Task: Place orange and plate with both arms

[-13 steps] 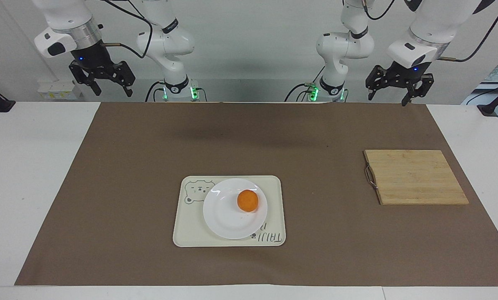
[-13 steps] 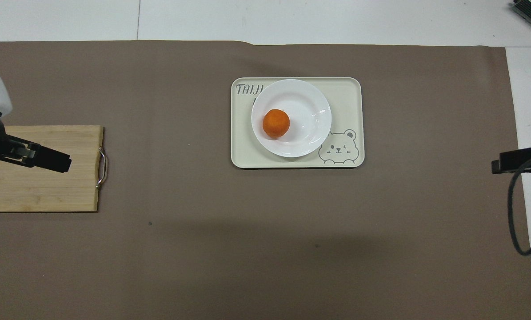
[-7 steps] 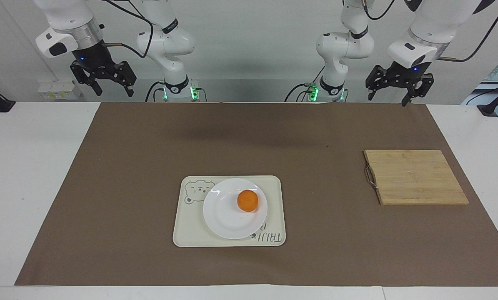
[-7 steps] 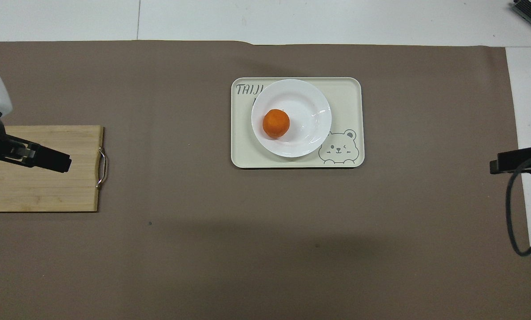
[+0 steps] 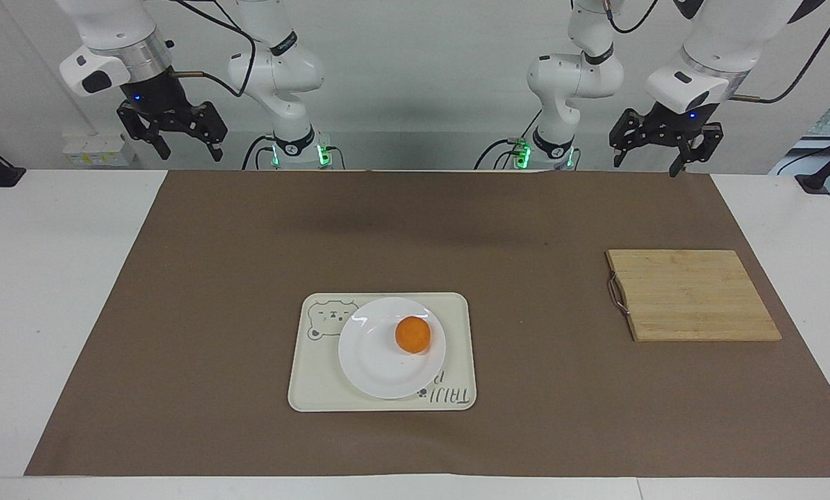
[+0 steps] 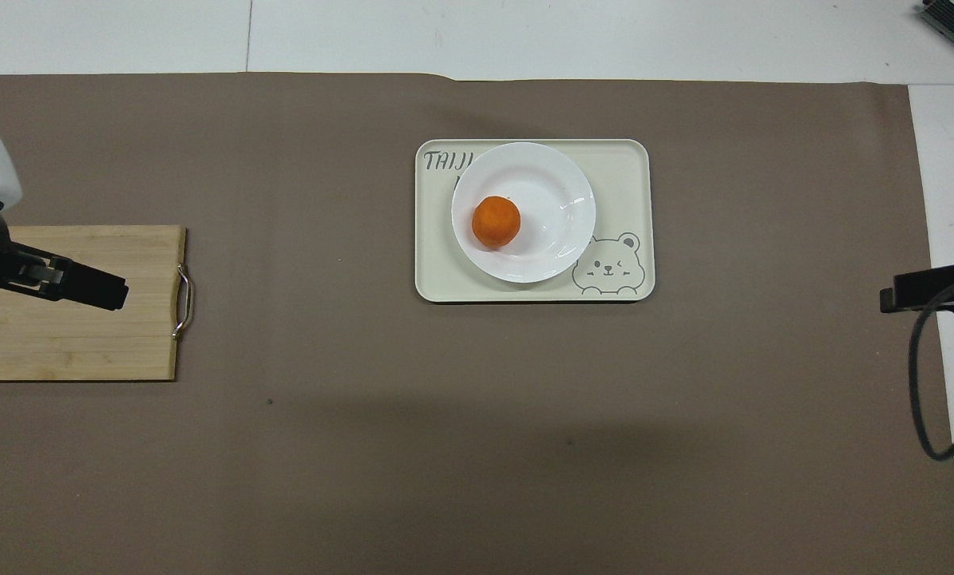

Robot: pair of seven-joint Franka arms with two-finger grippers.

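Up top, both grippers are hanging w/ fingers spread apart and nothing between them. Left gripper (image 5: 647, 158) is pointing down, hovering high over the robots' edge of the brown mat (image 5: 248, 278) at the left arm's end; its black fingers are splaying from a black body under a silver wrist band, and the white forearm is slanting up and outward from there, cable trailing. In the overhead view only one dark finger of it is showing, over the wooden board (image 6: 85, 335).

Right gripper (image 5: 184, 147) is likewise hanging fingers-down and empty, above the table's back edge at the right arm's end; wrist band and white forearm are rising steeply above it. Both arms are waiting, well apart from the dishes.

Orange (image 5: 412, 335) is sitting on the white plate (image 5: 373, 368), off-centre toward the left arm's side. Plate is resting on the cream bear tray (image 5: 310, 389), mid-table, farther from the robots than the mat's centre. Board is lying flat toward the left arm's end, metal handle facing the tray, well apart from it.
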